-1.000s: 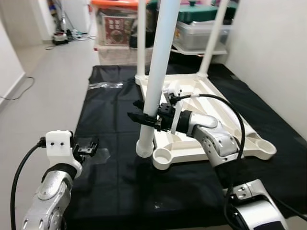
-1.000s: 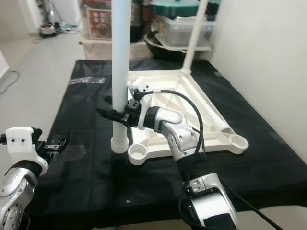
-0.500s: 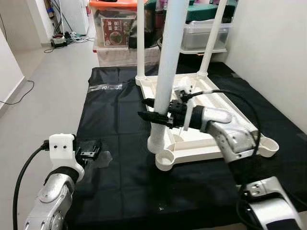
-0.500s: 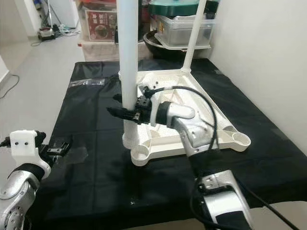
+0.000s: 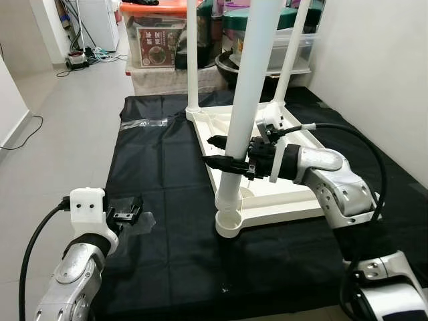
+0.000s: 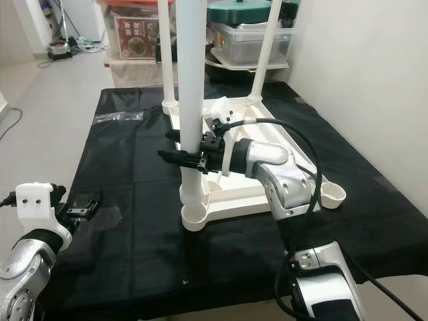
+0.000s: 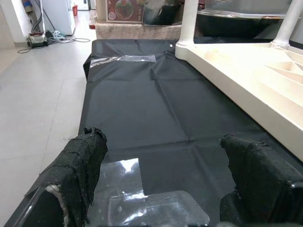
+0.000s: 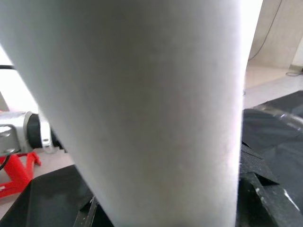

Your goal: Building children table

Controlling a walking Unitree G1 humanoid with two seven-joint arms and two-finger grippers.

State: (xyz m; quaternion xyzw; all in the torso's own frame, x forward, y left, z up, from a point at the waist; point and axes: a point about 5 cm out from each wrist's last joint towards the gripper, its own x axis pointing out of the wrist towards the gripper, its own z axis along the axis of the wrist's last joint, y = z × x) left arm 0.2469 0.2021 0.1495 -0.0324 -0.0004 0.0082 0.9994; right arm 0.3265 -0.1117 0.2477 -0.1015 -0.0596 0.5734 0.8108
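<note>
The right gripper (image 5: pixel 224 152), at frame centre, had its fingers closed around the white table leg (image 5: pixel 249 100), which stood upright with its lower end just above the near-left corner socket of the inverted white tabletop (image 5: pixel 287 200). The tabletop lay on the black mat (image 5: pixel 160 174) covering a table. The left gripper (image 5: pixel 127 212), at lower left, hovered over the mat, fingers parted and holding nothing.

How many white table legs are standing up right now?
3: one held by the right end effector over the near-left corner socket, leg; two stand at the far corners.
</note>
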